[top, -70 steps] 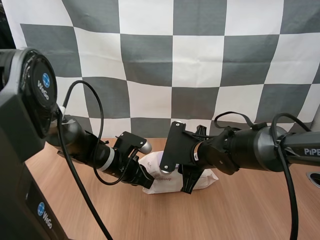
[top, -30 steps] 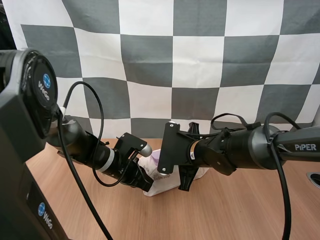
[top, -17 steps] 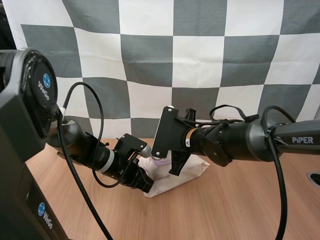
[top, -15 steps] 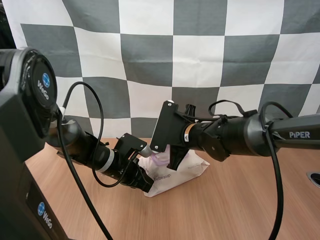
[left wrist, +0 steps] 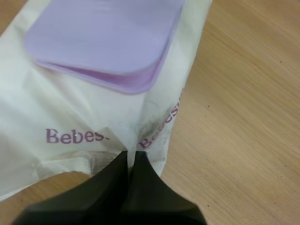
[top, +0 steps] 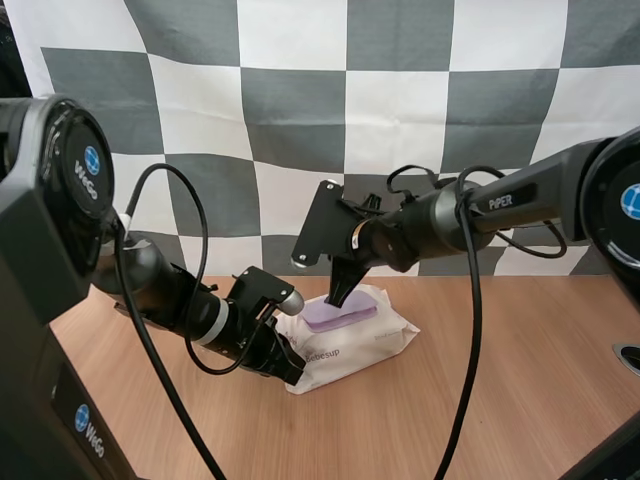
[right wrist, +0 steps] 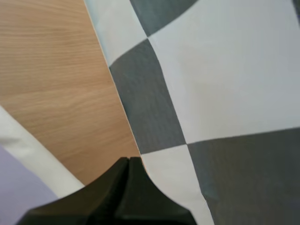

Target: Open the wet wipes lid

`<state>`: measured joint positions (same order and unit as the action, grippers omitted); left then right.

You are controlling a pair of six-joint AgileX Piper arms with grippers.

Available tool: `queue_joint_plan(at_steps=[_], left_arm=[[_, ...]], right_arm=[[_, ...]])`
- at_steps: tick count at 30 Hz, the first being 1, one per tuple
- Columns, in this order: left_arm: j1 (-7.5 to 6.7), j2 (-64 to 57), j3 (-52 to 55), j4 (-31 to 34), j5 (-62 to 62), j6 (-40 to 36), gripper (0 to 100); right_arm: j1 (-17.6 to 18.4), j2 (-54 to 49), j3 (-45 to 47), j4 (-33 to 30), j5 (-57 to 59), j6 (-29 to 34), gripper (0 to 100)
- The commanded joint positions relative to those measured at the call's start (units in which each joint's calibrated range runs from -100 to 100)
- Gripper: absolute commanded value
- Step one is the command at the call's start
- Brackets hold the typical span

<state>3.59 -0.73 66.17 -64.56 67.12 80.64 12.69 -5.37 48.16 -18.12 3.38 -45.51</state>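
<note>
The white pack of wet wipes (top: 365, 338) lies on the table, its purple lid (top: 340, 313) facing up. My left gripper (top: 292, 368) is at the pack's near left edge. In the left wrist view its fingertips (left wrist: 123, 161) are pinched shut on the film of the pack (left wrist: 65, 117), just below the purple lid (left wrist: 101, 40). I cannot tell whether the lid is lifted. My right gripper (top: 335, 297) hangs just above the lid's far end, pointing down. In the right wrist view the right gripper (right wrist: 127, 161) is one shut dark wedge with nothing in it, beside the pack's white edge (right wrist: 33, 161).
The wooden table (top: 490, 400) is bare to the right of the pack and in front of it. A dark round thing (top: 630, 357) sits at the table's right edge. My right arm (top: 440, 225) reaches in over the back of the table.
My right gripper has risen off the pack and moved toward the back. The pack still lies flat with the purple lid showing. The left gripper has stayed put.
</note>
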Motion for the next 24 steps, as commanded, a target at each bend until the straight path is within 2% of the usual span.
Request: queue_joint_plan(at_steps=[1,4,8,10,12,15,24], left_arm=[[-0.02,0.04,0.04,-0.44,1.0,-0.04,0],[-0.02,0.04,0.04,-1.05,1.2,0.65,0],[-0.02,0.04,0.04,-1.05,1.5,0.78,0],[-0.02,0.04,0.04,-1.05,1.93,0.78,0],[-0.02,0.04,0.04,-1.05,2.3,0.78,0],[-0.02,0.04,0.04,-1.05,2.52,0.78,0],[-0.02,0.04,0.04,-0.34,5.83,0.78,0]], right_arm=[[-0.01,-5.87,-1.76,0.31,30.73,0.04,0],[-0.01,-13.97,-0.79,1.14,43.74,0.04,0],[0.17,-23.34,3.67,7.91,52.97,-2.9,0],[0.22,-25.72,7.36,8.59,55.98,-3.89,0],[0.22,-27.36,11.62,8.09,55.12,-3.89,0],[0.22,-28.17,15.95,10.57,49.73,-3.89,0],[0.22,-23.9,17.46,13.72,33.53,-4.0,0]])
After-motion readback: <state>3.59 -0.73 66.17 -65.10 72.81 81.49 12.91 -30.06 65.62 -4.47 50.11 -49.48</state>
